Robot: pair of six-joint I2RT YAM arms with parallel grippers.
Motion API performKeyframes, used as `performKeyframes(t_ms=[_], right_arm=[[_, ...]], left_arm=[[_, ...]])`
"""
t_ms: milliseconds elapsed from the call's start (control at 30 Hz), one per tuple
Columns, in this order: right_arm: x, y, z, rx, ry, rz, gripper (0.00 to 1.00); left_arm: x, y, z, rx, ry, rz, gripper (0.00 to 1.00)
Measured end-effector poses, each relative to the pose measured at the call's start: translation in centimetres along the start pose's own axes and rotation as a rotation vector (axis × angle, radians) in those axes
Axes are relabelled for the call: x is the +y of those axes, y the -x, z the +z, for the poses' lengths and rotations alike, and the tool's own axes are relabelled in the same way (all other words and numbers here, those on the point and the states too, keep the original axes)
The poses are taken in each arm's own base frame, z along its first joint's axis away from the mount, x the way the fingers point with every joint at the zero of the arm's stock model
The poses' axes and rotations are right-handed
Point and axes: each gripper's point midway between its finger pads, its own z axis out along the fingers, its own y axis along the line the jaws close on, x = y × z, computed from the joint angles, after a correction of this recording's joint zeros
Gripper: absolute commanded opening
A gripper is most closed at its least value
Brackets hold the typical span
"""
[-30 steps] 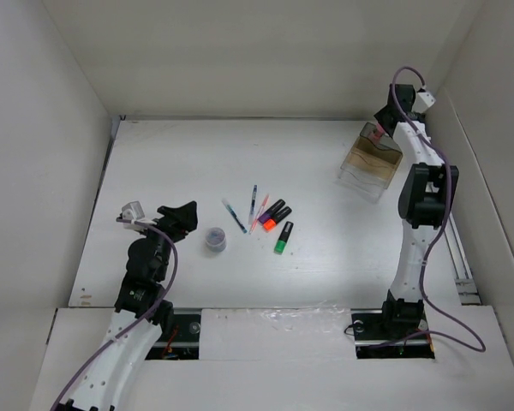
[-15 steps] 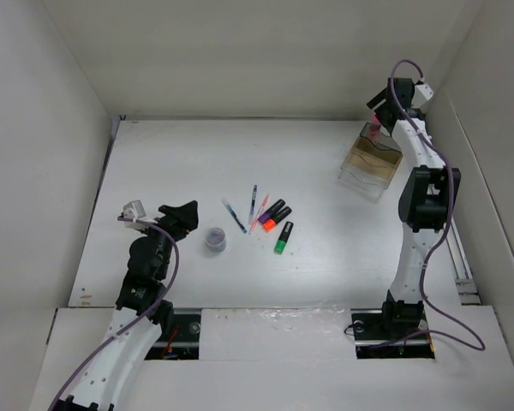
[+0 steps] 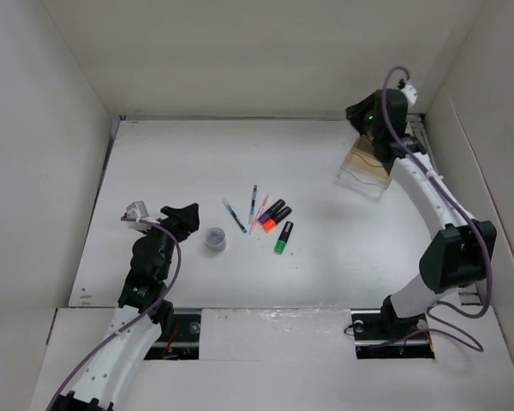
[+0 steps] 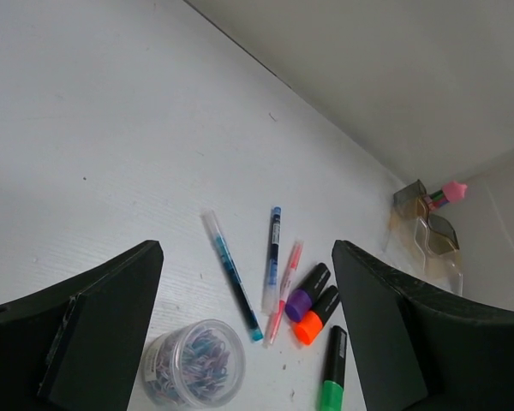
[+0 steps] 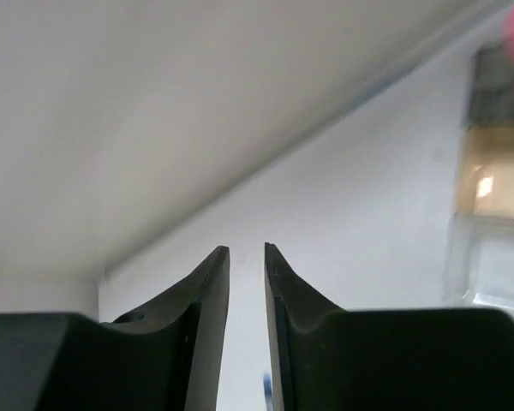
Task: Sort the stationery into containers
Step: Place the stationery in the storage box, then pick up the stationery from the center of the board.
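Observation:
The stationery lies mid-table: a round pot of clips [image 3: 215,239] [image 4: 193,375], a blue pen [image 3: 234,215] [image 4: 231,276], a dark pen [image 3: 253,201] [image 4: 273,265], a pink pen [image 4: 284,291], and purple [image 4: 307,294], orange [image 4: 315,315] and green [image 3: 283,237] [image 4: 332,377] markers. My left gripper [image 3: 184,216] [image 4: 247,248] is wide open and empty, just left of the pot. The smoky-brown organiser [image 3: 368,163] [image 4: 428,240] [image 5: 497,171] stands far right, with the pink-capped bottle [image 4: 452,190] in its back compartment. My right gripper [image 3: 355,114] [image 5: 244,250] hovers above the organiser's far left corner, empty, with a narrow gap between its jaws.
White walls enclose the table on the left, back and right. The back wall's edge runs just behind the organiser. The right arm arches over the table's right side.
My right arm has swung up and away from the organiser's back corner towards the left, and its gripper is no longer at the pink-capped bottle. The left arm has barely moved.

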Motion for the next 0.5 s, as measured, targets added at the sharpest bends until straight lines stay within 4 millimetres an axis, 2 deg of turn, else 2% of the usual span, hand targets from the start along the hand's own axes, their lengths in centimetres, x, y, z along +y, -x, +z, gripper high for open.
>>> performKeyframes(t_ms=[67, 133, 167, 233, 267, 333, 400, 500], right_arm=[[1.2, -5.4, -1.5, 0.105, 0.056, -0.034, 0.29], [2.5, -12.4, -3.6, 0.244, 0.114, -0.104, 0.37], [3.0, -16.2, -5.1, 0.317, 0.145, -0.153, 0.52], [3.9, -23.3, -9.0, 0.464, 0.210, -0.248, 0.67], [4.4, -26.4, -11.2, 0.525, 0.250, -0.296, 0.78], [5.0, -30.9, -15.1, 0.617, 0.318, -0.374, 0.85], [5.4, -33.9, -18.4, 0.677, 0.374, -0.434, 0.99], [6.0, -36.6, -21.7, 0.717, 0.429, -0.497, 0.99]], left_arm=[[0.1, 0.0, -0.1, 0.003, 0.006, 0.001, 0.76], [0.3, 0.1, -0.2, 0.005, 0.024, 0.003, 0.76], [0.4, 0.3, -0.2, 0.004, 0.037, 0.003, 0.76], [0.6, 1.0, -0.3, -0.015, 0.067, -0.001, 0.77], [0.8, 1.2, -0.3, -0.024, 0.082, -0.004, 0.77], [1.2, 1.4, -0.3, -0.028, 0.115, -0.008, 0.77], [2.0, 1.1, -0.1, -0.021, 0.155, -0.006, 0.77], [3.4, 0.3, 0.1, 0.005, 0.219, 0.008, 0.77]])
